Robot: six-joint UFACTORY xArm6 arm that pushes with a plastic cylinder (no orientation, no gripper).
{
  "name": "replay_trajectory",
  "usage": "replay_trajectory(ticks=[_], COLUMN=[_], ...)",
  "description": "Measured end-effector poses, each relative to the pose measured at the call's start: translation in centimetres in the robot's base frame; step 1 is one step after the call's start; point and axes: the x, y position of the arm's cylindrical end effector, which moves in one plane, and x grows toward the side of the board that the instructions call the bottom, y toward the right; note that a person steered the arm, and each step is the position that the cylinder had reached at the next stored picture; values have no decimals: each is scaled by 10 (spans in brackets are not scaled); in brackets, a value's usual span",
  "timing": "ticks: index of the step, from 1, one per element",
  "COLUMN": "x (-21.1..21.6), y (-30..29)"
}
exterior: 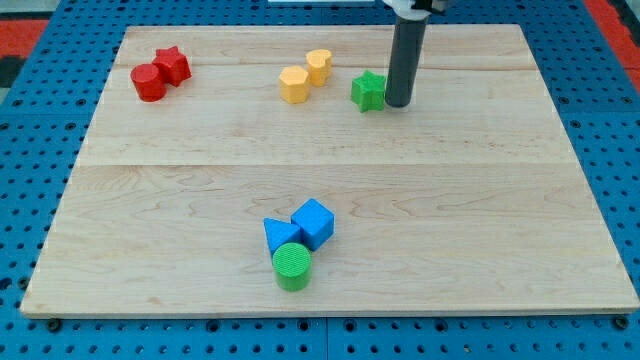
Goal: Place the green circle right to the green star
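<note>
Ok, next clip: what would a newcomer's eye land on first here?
Probably the dark rod near the view's top, my tip right beside the green star on its right. Next, the tight cluster near the bottom: the green circle touching the blue triangle and blue cube.

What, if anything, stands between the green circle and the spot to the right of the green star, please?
My tip stands just right of the green star, on the goal spot. The blue cube and blue triangle touch the green circle on its upper side, partly blocking a direct path.
</note>
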Motion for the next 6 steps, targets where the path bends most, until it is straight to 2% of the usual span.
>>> replay_trajectory(ticks=[1, 2, 3, 4, 5, 6], x=[-4, 2, 59, 151, 231, 270], y=[-72, -71, 27, 35, -18, -89])
